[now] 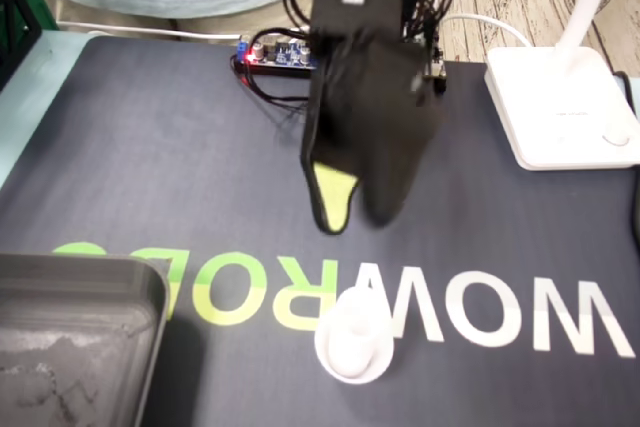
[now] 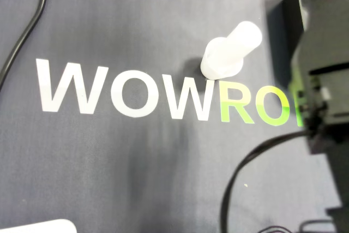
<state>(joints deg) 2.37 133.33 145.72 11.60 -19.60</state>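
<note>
Gripper (image 1: 357, 219) aloft; white peg (image 1: 352, 339) apart, nearer the fixed camera.

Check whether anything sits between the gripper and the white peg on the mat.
Nothing visible does. In the fixed view the gripper hangs over bare mat; the white peg stands upright nearer the camera, only printed letters between them.

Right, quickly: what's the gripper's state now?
Gripper: holds nothing; its jaws are part open.
</note>
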